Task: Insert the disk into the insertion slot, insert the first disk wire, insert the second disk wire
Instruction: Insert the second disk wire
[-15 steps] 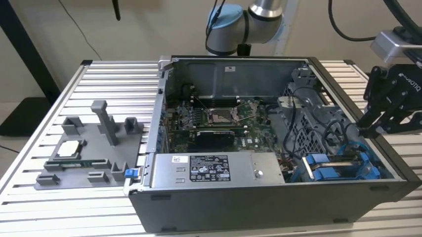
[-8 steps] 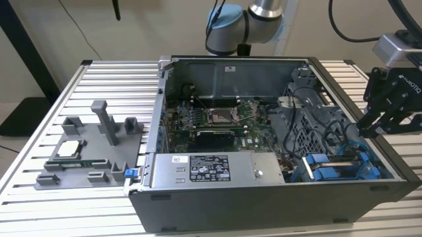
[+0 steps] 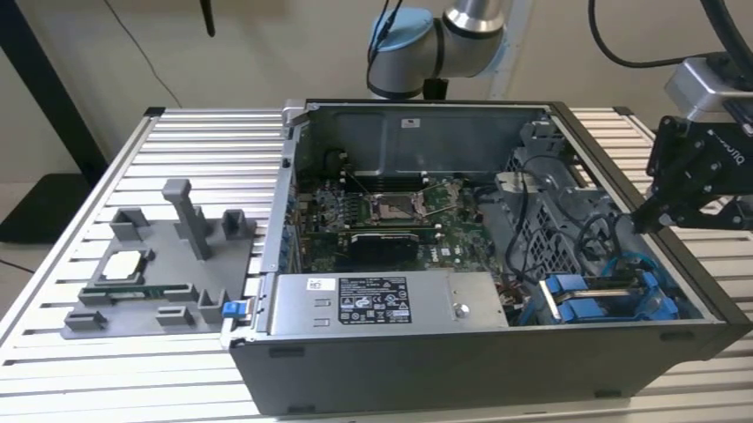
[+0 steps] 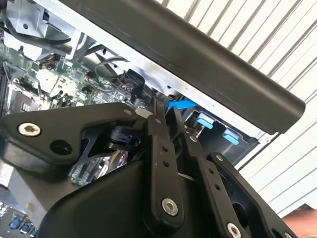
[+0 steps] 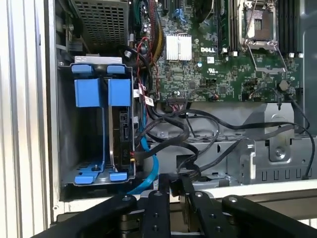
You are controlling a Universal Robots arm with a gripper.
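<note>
Disk (image 5: 122,130): edge-on in slot (image 5: 65,124), cables (image 5: 168,134) near its end. By my guess dense, stiff, shock-shy; take by blue tabs (image 5: 116,69), not label. My gripper (image 5: 179,181): jaws closed on a black cable. First wrist view gives disk seated; exterior view gives me over case (image 3: 471,370) rim

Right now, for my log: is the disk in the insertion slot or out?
In: in the first wrist view the disk sits inside the insertion slot, framed by its blue carrier tabs.
</note>
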